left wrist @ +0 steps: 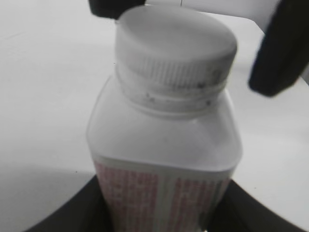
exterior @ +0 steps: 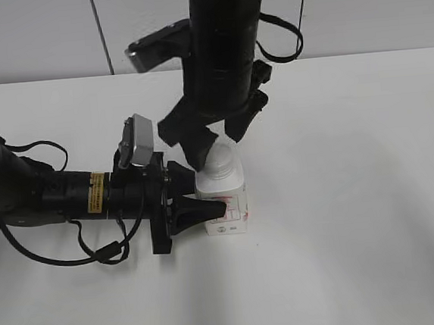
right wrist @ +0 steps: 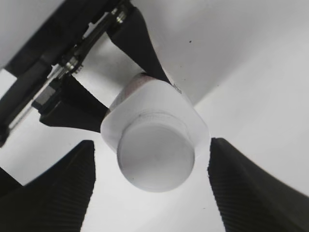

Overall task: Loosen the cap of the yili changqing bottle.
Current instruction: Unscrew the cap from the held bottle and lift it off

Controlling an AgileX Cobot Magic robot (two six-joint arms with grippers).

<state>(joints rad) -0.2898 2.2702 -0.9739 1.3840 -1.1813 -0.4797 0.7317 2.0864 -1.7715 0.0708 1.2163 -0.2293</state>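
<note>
My left gripper (exterior: 210, 209) clamps the light, slick bottle (exterior: 226, 200); right gripper (right wrist: 153, 186) open astride ribbed cap (right wrist: 155, 155), best grip.

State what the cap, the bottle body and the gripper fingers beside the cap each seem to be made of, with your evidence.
Cap: matte white plastic, judging by its moulded ribbed rim.
Bottle: smooth, slightly glossy white plastic, seemingly; pink printed label.
Right gripper fingers: black, probably rubber or plastic; fine ridged texture.
</note>
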